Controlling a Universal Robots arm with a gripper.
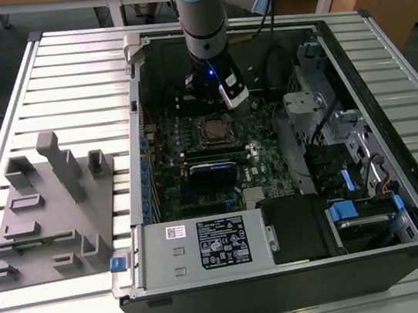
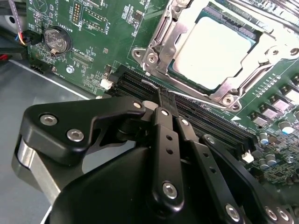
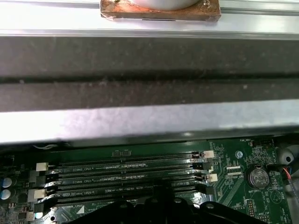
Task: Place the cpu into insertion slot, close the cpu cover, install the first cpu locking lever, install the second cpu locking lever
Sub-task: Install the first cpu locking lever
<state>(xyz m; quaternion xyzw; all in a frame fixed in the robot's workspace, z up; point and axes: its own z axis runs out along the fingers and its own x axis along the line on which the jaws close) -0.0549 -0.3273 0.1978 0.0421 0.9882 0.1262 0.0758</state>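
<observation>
CPU sits in the insertion slot at the upper right of the second wrist view, the cpu cover lying flat around it. Gripper fingers are pinched together just beside the socket, above black memory slots.

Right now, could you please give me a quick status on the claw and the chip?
Black claw shut, holding nothing, above the black memory slots. Silvery-grey square cpu seated in socket, thin silvery metal cover frame down around it. Nothing in the way.

Exterior view looking down on the open case; both wrist views sitting close, sharing the memory slots.
</observation>
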